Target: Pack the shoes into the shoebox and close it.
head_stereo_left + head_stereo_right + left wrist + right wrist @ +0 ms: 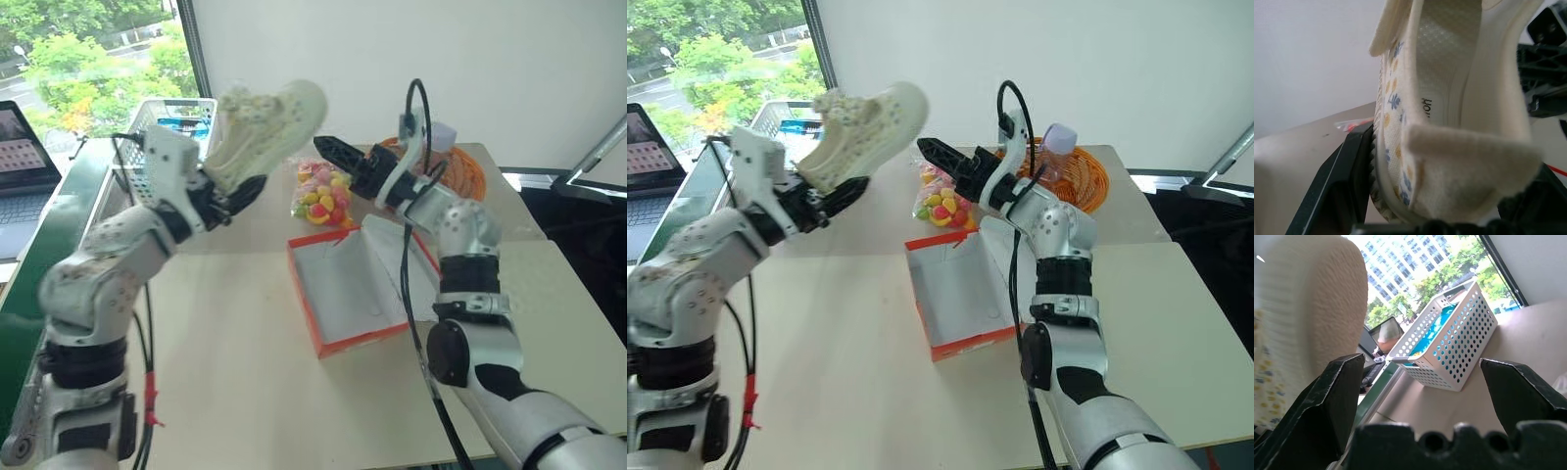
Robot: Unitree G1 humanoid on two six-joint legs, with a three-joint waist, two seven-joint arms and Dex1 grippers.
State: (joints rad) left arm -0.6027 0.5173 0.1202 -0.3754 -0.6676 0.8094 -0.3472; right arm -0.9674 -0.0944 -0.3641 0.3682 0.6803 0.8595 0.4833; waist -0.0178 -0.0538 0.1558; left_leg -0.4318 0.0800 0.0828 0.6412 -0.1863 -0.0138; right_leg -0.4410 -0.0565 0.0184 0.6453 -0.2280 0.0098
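Observation:
A cream-white shoe with small blue and yellow marks hangs in the air above the table's far left. My left gripper is shut on its heel end, and its black fingers press the shoe's side. My right gripper stands open just right of the shoe's toe, not touching it. Its two fingers are spread wide, with the shoe's sole beside them. The red-orange shoebox lies open on the table below, white inside and empty, with its lid folded out to the right.
A bag of coloured sweets lies just behind the box. A white lattice basket stands at the far left by the window. A round orange woven basket with a purple-capped bottle sits at the back right. A laptop is off the table's left side.

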